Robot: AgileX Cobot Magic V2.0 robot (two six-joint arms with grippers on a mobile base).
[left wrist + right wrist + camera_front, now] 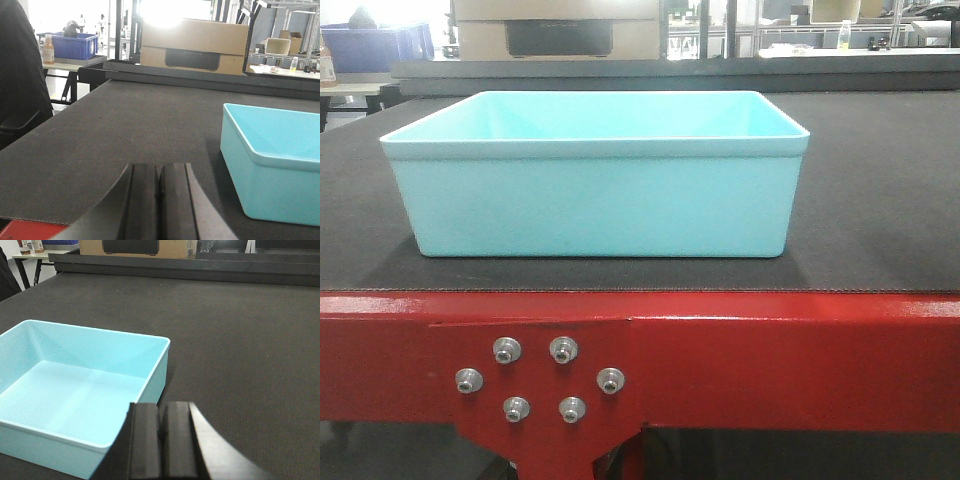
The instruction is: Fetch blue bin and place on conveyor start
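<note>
Behind the belt (880, 230) stand a cardboard box (194, 46) and a dark blue crate (75, 46). On the belt, near its red frame (770, 355), sits the bin (595, 175), upright and empty. My left claw (159, 202) and right claw (163, 442) are both closed on nothing, flanking it. It looks light, stiff, slick; I'd grip the rim.

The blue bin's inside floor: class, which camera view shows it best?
The right wrist view: it looks down into the blue bin, showing an empty floor. The front view shows mostly its outer wall on the conveyor belt; the left wrist view shows one corner and inner walls.
</note>
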